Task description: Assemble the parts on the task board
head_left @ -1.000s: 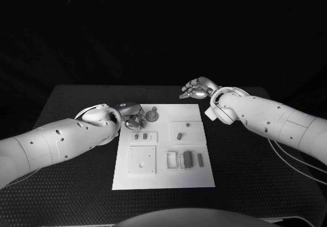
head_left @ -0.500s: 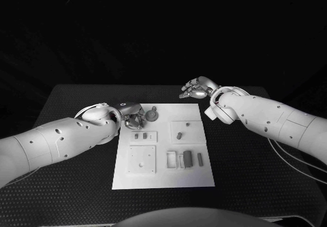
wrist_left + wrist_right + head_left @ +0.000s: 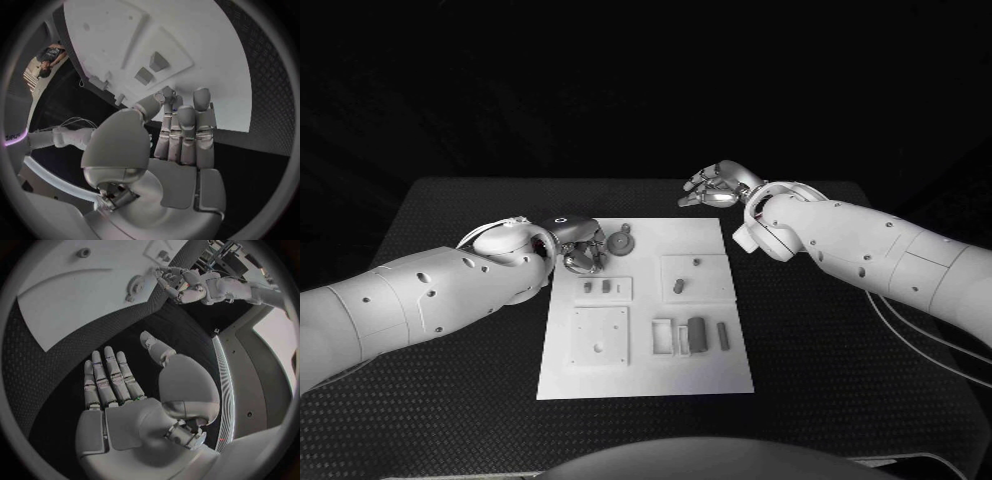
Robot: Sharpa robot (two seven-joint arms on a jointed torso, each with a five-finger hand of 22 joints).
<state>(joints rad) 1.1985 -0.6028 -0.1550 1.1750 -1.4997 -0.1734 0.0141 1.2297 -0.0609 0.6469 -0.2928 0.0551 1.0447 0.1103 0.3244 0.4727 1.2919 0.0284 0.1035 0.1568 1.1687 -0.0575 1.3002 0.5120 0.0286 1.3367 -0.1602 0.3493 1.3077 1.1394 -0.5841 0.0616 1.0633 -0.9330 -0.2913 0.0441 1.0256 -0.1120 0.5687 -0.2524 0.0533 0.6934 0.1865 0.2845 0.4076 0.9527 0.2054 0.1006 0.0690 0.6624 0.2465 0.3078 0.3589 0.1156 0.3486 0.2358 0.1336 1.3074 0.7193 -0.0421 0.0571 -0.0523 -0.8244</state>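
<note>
The white task board [image 3: 646,372] lies in the middle of the black table. On it are a round part with a tab [image 3: 620,241], two small pieces [image 3: 599,288] in a raised block, a peg [image 3: 678,287] and a row of upright pieces [image 3: 697,335]. My left hand [image 3: 581,251] hovers at the board's far left corner, beside the round part. Its fingers [image 3: 180,125] are curled and together, and the thumb tip meets them; whether a part sits between them I cannot tell. My right hand [image 3: 717,187] is over the bare table beyond the board's far right corner, fingers [image 3: 107,375] spread and holding nothing.
A square plate [image 3: 602,337] with a hole sits near the board's left front. Black table [image 3: 459,380] surrounds the board on all sides. The right wrist view shows my left hand [image 3: 182,284] next to the round part [image 3: 133,285].
</note>
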